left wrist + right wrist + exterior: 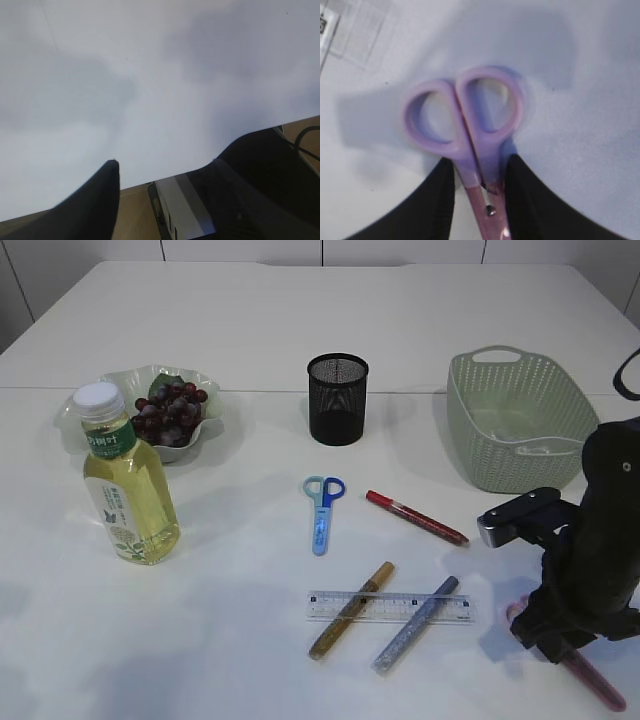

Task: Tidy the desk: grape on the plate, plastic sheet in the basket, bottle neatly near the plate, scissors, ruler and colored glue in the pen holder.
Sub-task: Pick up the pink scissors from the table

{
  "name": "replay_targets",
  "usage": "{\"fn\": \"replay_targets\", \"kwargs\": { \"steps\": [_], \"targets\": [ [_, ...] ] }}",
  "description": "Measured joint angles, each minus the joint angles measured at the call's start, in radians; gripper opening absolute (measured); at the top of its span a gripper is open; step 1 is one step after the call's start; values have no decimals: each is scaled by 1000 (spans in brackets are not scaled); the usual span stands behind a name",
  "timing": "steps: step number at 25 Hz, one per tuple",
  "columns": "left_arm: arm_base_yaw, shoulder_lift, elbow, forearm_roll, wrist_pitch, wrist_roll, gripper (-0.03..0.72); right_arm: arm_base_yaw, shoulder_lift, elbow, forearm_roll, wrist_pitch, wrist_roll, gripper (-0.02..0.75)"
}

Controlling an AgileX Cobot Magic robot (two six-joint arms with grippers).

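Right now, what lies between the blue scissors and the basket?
In the exterior view, a red glue pen lies between the blue scissors and the basket.

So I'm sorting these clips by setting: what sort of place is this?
Most likely a staged desk-tidying setup in a lab or office: a plain white table with a black mesh pen holder, a clear plastic ruler and blue-handled scissors, plus a black robot arm working over it.

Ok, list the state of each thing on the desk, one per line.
bottle: upright, capped
plate: holds grapes
pen holder: upright, looks empty
basket: looks empty
blue scissors: flat, closed
pink scissors: closed, between right hand fingers
ruler: flat, across two glue pens
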Motion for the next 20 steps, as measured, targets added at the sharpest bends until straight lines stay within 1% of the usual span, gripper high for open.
{"fn": "replay_targets", "kwargs": {
  "steps": [2,6,17,20],
  "targets": [
    [0,0,0,0,0,0,415,0,0,0,1,-2,0,225],
    [0,0,0,0,0,2,415,0,0,0,2,-2,0,204],
    [0,0,0,4,0,16,415,0,-43,4,36,-17,0,197],
    [0,0,0,4,0,16,415,0,-79,-27,46,12,0,197]
  ]
}}
